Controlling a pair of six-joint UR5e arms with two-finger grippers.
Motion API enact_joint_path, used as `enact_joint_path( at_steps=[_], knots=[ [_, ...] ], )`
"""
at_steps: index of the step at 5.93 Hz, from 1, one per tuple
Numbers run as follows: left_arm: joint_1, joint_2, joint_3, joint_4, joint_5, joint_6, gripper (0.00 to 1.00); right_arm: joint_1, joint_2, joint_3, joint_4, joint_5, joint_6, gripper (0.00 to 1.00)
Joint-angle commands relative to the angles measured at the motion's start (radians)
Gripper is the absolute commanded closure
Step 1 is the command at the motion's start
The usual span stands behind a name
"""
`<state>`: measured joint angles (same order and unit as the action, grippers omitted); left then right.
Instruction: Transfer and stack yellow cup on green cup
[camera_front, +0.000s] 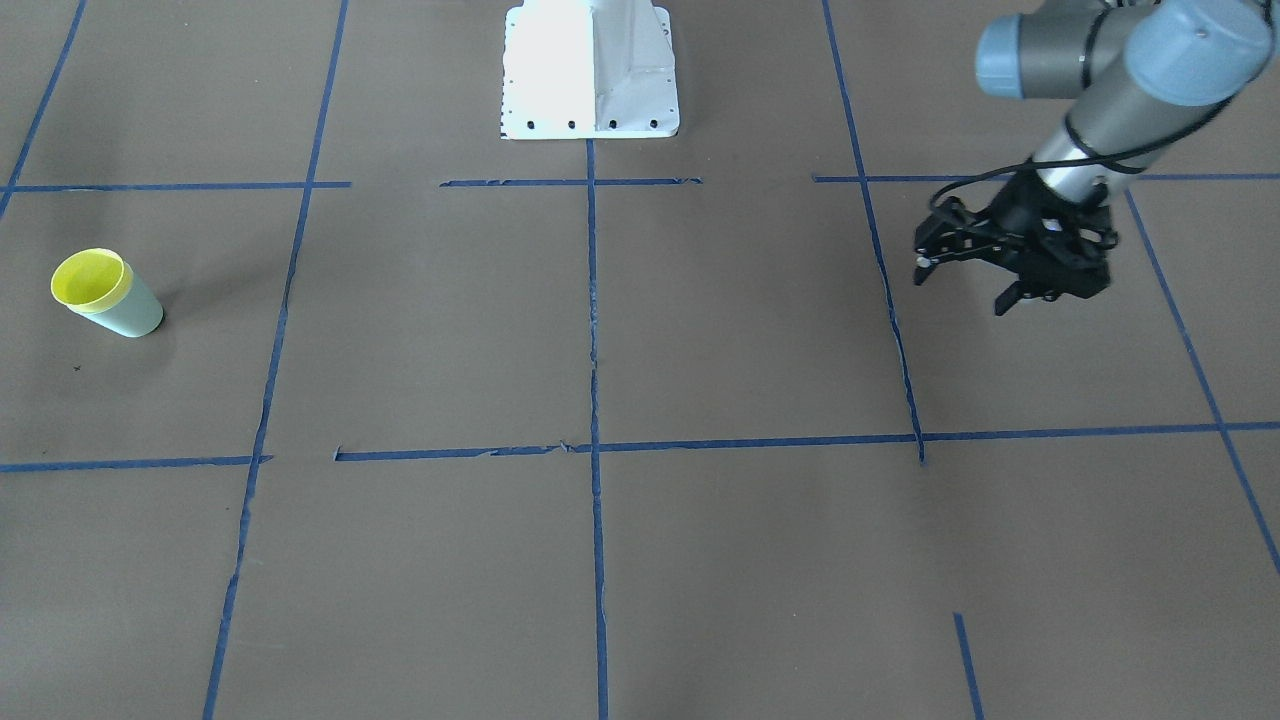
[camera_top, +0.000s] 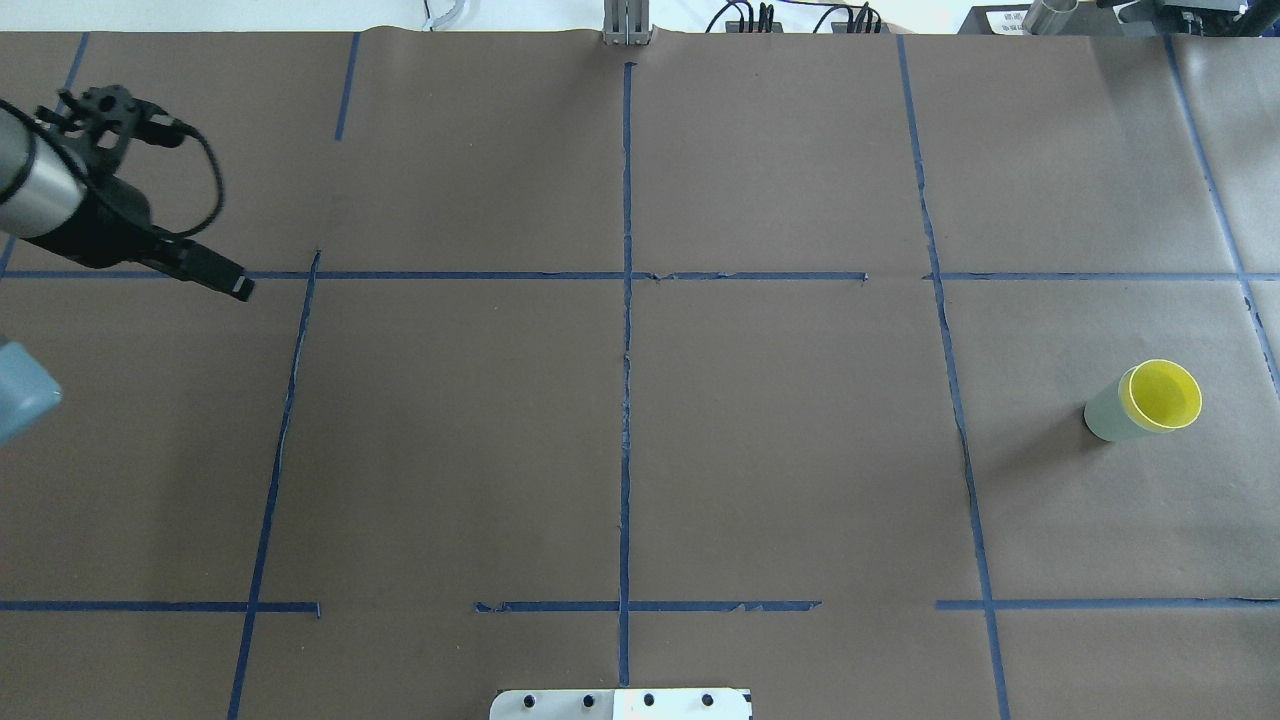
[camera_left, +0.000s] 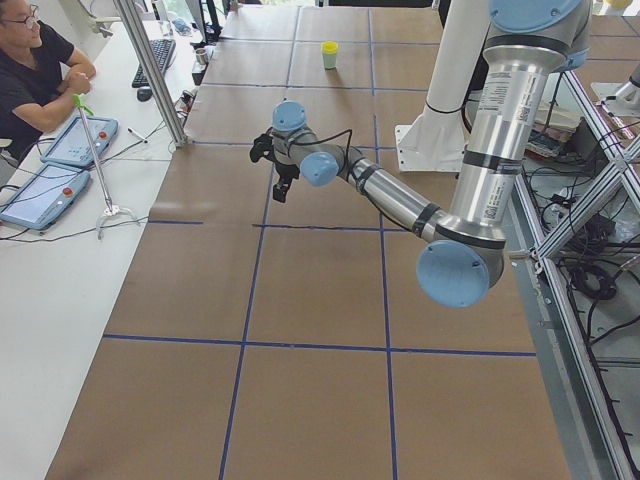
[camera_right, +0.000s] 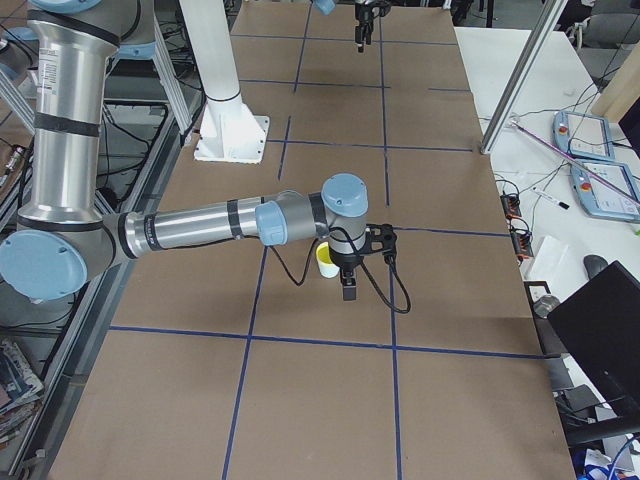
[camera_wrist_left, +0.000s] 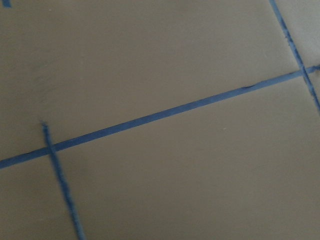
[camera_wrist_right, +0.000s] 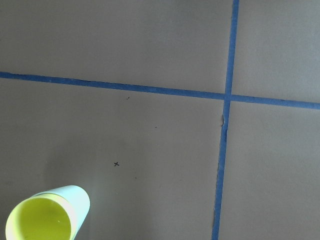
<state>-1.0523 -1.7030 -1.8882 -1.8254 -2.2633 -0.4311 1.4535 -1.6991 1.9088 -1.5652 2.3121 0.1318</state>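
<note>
Left pincer (camera_front: 962, 287) agape, empty, over brown blue-taped table (camera_front: 700, 330); right pincer (camera_right: 347, 290): also agape, empty.

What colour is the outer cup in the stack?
Pale mint green; the green cup shows best in the exterior front-facing view.

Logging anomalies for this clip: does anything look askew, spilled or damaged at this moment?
Nothing serious. The yellow cup sits nested in the green cup, and the stack stands upright with nothing spilled. Only the blue tape grid looks worn, with ragged edges and gaps in some lines.
</note>
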Motion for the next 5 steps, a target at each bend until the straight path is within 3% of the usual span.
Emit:
enact_joint_path(
  at_steps=[1,3,5],
  knots=[
    [-0.219,0.121,0.065,0.103,-0.082,0.347,0.0,0.013,0.021,-0.001,-0.038,0.007,-0.038,0.0],
    [-0.374,0.21,0.133,0.167,-0.161,0.391,0.01,0.013,0.007,0.003,-0.041,0.009,-0.037,0.0],
    [-0.472,0.259,0.156,0.178,-0.16,0.531,0.0,0.013,-0.002,0.006,-0.042,0.052,-0.037,0.0]
  ],
)
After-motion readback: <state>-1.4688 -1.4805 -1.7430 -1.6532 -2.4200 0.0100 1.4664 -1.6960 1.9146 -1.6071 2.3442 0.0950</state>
